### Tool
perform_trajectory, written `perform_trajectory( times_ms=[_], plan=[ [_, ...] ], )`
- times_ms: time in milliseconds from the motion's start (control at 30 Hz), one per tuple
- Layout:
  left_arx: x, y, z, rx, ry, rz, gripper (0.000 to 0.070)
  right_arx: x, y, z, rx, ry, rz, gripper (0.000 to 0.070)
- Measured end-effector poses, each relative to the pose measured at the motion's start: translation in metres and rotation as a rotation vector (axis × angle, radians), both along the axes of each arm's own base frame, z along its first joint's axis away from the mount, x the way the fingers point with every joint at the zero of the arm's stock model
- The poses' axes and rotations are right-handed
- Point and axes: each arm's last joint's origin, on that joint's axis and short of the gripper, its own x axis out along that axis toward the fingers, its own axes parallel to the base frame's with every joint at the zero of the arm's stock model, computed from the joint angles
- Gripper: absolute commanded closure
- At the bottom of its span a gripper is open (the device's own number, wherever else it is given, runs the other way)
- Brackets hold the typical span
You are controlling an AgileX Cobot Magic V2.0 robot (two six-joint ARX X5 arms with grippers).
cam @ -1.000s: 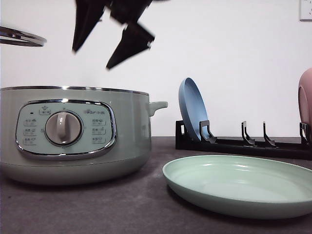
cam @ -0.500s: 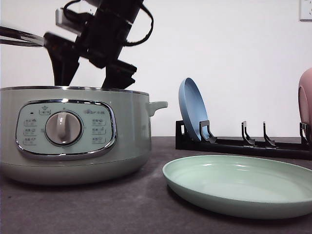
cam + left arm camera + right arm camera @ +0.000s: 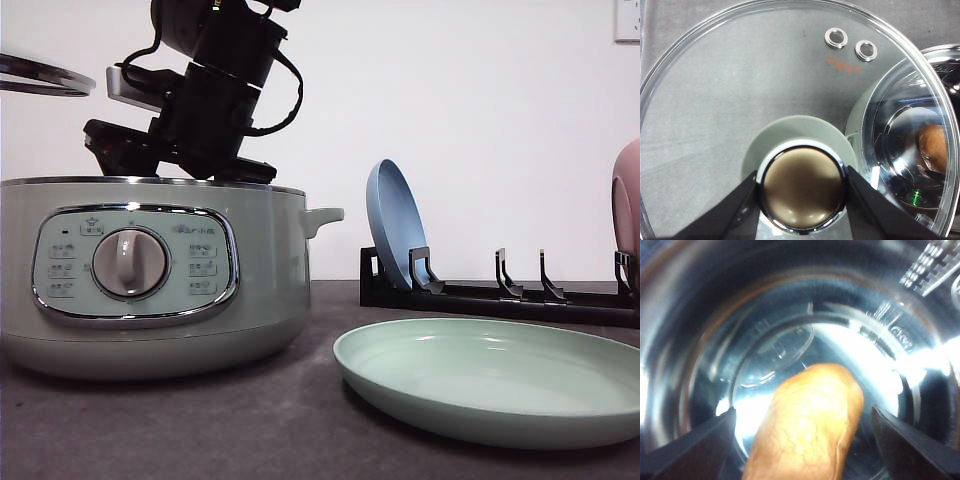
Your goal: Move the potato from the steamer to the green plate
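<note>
The sage-green steamer [image 3: 150, 270] stands at the left of the table without its lid. My right arm [image 3: 205, 100] reaches down into it, fingertips hidden below the rim. Inside the shiny pot, the orange-brown potato [image 3: 810, 425] lies on the bottom, and my right gripper [image 3: 802, 452] is open with one finger on each side of it, apart from its skin. My left gripper [image 3: 802, 187] is shut on the knob of the glass lid [image 3: 740, 90], held up at the far left [image 3: 45, 78]. The potato [image 3: 935, 150] also shows through the glass. The green plate [image 3: 490, 375] lies flat at the front right.
A black dish rack [image 3: 500, 295] stands behind the green plate, with a blue plate [image 3: 395, 225] upright in it and a pink plate [image 3: 628, 210] at the right edge. A white wall closes the back.
My right arm has come down from above the steamer into the pot, so its fingers have dropped below the rim. The lid in my left gripper has stayed where it was.
</note>
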Motion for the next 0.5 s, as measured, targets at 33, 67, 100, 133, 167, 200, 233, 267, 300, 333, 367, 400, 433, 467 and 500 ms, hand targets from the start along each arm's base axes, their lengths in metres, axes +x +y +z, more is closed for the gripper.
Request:
perform_trajectory(
  times_ms=[33,67,100,133,167,200,233,267,300,333,367,400,433,467,500],
  plan=[
    [0.0000,0.0000,0.0000,0.000,0.000,0.000,0.0699,0.0002,0.0003,0.0002,0.003,-0.003,0.000,0.0158],
    [0.0000,0.0000,0.0000,0.000,0.000,0.000,0.0699,0.0004,0.0004,0.0004,0.005,-0.005,0.000,0.0158],
    [0.0000,0.0000,0.0000,0.000,0.000,0.000,0.0699,0.0004,0.0004,0.0004,0.005,-0.005,0.000,0.0158],
    [0.0000,0.0000,0.0000,0.000,0.000,0.001,0.0699,0.0004,0.0002,0.0002,0.004,-0.003,-0.001,0.0158],
    [0.0000,0.0000,0.0000,0.000,0.000,0.000,0.0699,0.0003,0.0001,0.0002,0.003,-0.002,-0.001,0.0158],
    [0.0000,0.0000,0.0000,0.000,0.000,0.000,0.0699,0.0003,0.0000,0.0001,0.002,-0.002,-0.001,0.0158],
    [0.0000,0.0000,0.0000,0.000,0.000,0.000,0.0699,0.0003,0.0000,0.0001,0.002,-0.002,-0.001,0.0158],
    [0.0000,0.0000,0.0000,0.000,0.000,0.000,0.0700,0.0003,0.0001,-0.0002,0.001,-0.001,-0.001,0.0158],
    [0.0000,0.0000,0.0000,0.000,0.000,0.000,0.0700,0.0004,0.0001,-0.0005,0.001,0.000,-0.001,0.0158],
    [0.0000,0.0000,0.0000,0.000,0.000,0.000,0.0700,0.0004,0.0002,-0.0008,0.000,0.001,-0.001,0.0158],
    [0.0000,0.0000,0.0000,0.000,0.000,0.000,0.0700,0.0006,0.0004,-0.0021,-0.003,0.003,-0.001,0.0158],
    [0.0000,0.0000,0.0000,0.000,0.000,0.000,0.0700,0.0009,0.0007,-0.0036,-0.006,0.005,-0.001,0.0158],
    [0.0000,0.0000,0.0000,0.000,0.000,0.001,0.0700,0.0012,0.0011,-0.0053,-0.008,0.008,-0.001,0.0158],
    [0.0000,0.0000,0.0000,0.000,0.000,0.000,0.0700,0.0016,0.0015,-0.0074,-0.012,0.011,-0.001,0.0158],
    [0.0000,0.0000,0.0000,0.000,0.000,0.000,0.0700,0.0019,0.0019,-0.0095,-0.016,0.015,-0.001,0.0159]
  ],
)
